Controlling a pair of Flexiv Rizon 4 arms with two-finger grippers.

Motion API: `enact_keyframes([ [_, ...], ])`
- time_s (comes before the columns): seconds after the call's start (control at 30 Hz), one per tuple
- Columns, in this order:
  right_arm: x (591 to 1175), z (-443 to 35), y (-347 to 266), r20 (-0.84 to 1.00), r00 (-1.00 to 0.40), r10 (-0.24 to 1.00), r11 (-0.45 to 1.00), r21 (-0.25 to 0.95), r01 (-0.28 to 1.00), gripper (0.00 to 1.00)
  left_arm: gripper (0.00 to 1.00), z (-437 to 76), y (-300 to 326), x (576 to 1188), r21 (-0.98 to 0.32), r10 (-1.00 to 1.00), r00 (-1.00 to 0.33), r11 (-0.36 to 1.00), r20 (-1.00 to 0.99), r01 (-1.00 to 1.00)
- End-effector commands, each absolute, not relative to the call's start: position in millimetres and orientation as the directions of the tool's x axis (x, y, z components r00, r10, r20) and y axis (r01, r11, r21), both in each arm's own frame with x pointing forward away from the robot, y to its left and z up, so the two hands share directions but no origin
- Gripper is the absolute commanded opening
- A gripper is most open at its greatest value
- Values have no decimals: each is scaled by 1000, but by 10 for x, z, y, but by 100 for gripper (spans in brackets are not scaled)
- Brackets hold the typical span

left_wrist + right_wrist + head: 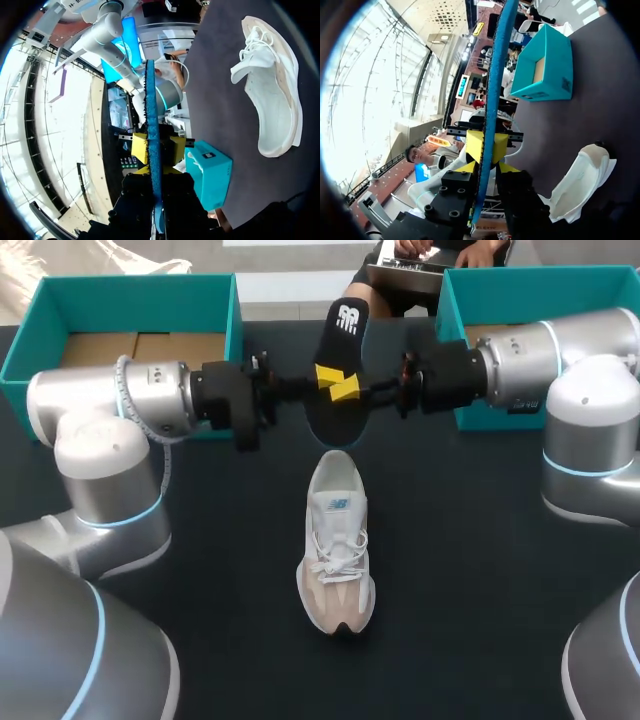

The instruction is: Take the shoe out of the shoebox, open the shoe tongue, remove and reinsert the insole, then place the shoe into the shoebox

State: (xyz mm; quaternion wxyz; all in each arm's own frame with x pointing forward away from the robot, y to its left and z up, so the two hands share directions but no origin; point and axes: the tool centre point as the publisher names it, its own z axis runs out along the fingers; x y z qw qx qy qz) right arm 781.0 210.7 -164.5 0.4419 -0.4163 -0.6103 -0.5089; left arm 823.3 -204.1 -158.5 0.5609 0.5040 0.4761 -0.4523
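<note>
A black foam insole [338,345] with a white logo and a blue underside hangs in the air over the dark surface [480,570], gripped from opposite sides by the robot's two arms. The white and beige lace-up sneaker [337,540] lies just beyond the insole's lower end, upright on its sole near the middle of the surface. Its toe points toward the robot and its opening faces the insole. The left gripper [325,375] has its yellow tips drawn almost together, one on each face of the thin insole near its middle. The left wrist view shows this edge-on, with the blue edge [151,100] running straight out between the fingers. The right gripper [347,390] clamps the same stretch from the other side, touching or nearly touching its partner, its tips equally narrow around the sheet [495,75]. Two open teal cardboard shoeboxes stand at the far corners, one on the left [140,285] and one on the right [540,278], both well apart from the sneaker. The insole is evidently out and the step in hand appears to be the reinsertion. The next move likely calls for one arm to let go so the other can tip the insole's front end down into the sneaker's opening and slide it toward the toe. The sneaker may need steadying so it does not skid. The final placement into a shoebox is not yet done.
</note>
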Motion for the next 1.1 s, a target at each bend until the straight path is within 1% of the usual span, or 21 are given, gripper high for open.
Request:
enact_keyframes([
  [0.03,7847,-1659,2140,963,-265,56,140,255,957,22,0,-1610,-2047,8232,136,-28,139,84,-990,987],
  [0.27,7832,-1668,2156,964,-263,50,143,253,957,23,0,-1591,-2038,8264,137,-33,141,98,-989,986],
  [0.4,7832,-1669,2161,964,-263,49,145,253,956,21,0,-1583,-2046,8271,139,-36,143,101,-989,985],
  [0.47,7833,-1669,2162,963,-263,49,144,254,956,18,0,-1581,-2050,8268,143,-35,147,99,-988,985],
  [0.5,7834,-1669,2162,963,-264,48,144,254,956,15,0,-1581,-2051,8268,143,-35,147,99,-988,985],
  [0.53,7835,-1668,2163,963,-264,48,146,255,956,5,0,-1580,-2051,8267,143,-36,147,99,-989,985],
  [0.57,7835,-1668,2163,963,-265,48,146,255,956,0,0,-1579,-2052,8265,142,-36,146,99,-989,985],
  [0.83,7855,-1657,2163,960,-273,53,147,263,953,0,0,-1578,-2046,8222,113,-19,116,94,-993,989],
  [0.87,7856,-1656,2163,960,-274,54,148,264,953,0,46,-1567,-2024,8224,95,-13,97,108,-995,990],
  [0.9,7857,-1656,2162,960,-275,54,148,264,953,0,100,-1549,-2003,8231,79,-9,81,111,-997,991],
  [1.03,7842,-1672,2139,959,-276,61,141,265,954,0,100,-1490,-1871,8259,13,31,9,126,-999,992],
  [1.1,7833,-1698,2112,959,-277,67,135,266,954,0,100,-1461,-1769,8284,-42,69,-51,132,-996,990],
])
